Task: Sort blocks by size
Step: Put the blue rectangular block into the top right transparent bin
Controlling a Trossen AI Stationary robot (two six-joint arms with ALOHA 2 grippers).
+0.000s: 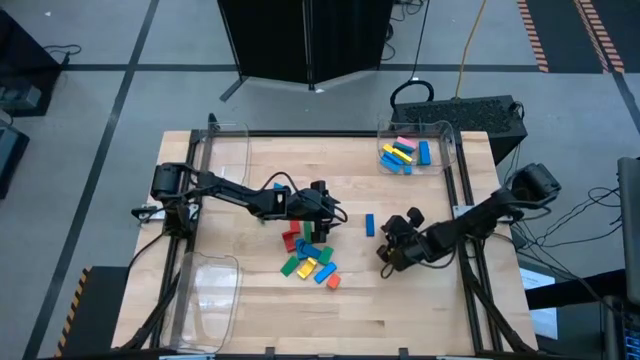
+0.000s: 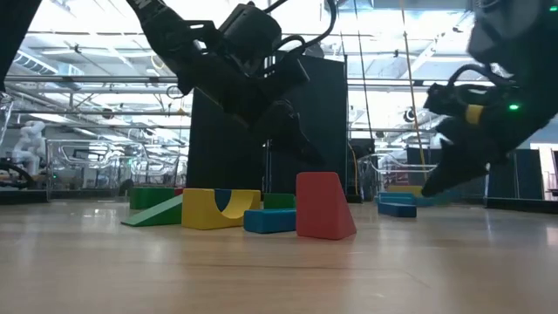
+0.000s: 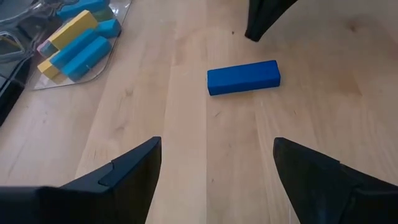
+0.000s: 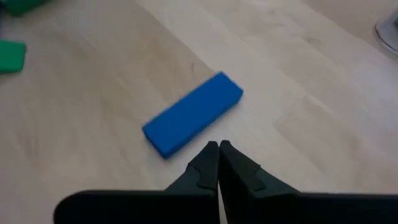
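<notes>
Right tool (image 4: 218, 147) is pinched fully shut on nothing, right beside the lone blue block (image 4: 193, 114) on the surface at 3 o'clock of the pile (image 1: 310, 255). Left tool (image 3: 214, 158) hangs wide open and empty over the pile. My worry: closed tips will probably just shove that block instead of gripping it.

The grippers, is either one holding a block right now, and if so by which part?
Nothing is held. The left gripper is open and empty; the right gripper is shut on nothing. The lone blue block lies free on the table.
</notes>
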